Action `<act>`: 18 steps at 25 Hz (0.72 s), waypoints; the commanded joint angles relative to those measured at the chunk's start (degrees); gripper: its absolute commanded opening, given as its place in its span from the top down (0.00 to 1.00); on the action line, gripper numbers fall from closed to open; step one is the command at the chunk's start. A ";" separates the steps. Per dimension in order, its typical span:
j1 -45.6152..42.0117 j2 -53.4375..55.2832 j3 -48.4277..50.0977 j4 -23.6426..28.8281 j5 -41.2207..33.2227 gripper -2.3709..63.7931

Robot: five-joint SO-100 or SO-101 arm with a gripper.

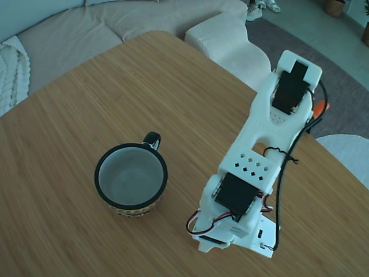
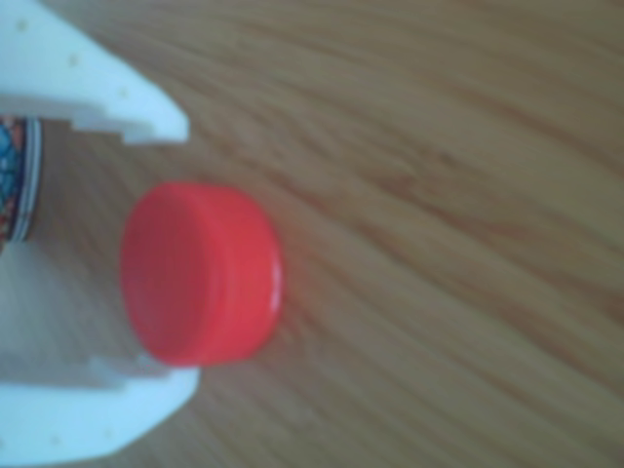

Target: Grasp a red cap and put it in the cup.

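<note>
Gripper (image 2: 161, 253): its white fingers sit apart, one on each side of the cap, ready to squeeze.
Red cap (image 2: 200, 273): lies on the wooden table (image 1: 86, 86).
Cup (image 1: 131, 176): empty, waiting nearby.

White printed arm (image 1: 253, 173), black servos, red-black cables, orange piece by the base

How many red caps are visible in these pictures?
1. The red cap lies on the table between the gripper fingers in the other view. The fixed view shows none; the arm may hide it there.
</note>
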State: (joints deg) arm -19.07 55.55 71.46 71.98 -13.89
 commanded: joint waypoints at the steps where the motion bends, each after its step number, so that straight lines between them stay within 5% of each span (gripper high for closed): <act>1: 0.18 0.88 -1.41 -0.44 0.26 0.59; 5: 0.18 0.88 -1.41 -0.44 0.26 0.61; 9: 0.53 0.88 -2.37 -0.53 1.14 0.81; 18: 5.36 8.26 -3.60 0.44 2.11 0.81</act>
State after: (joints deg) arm -15.21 56.60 70.66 71.98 -12.22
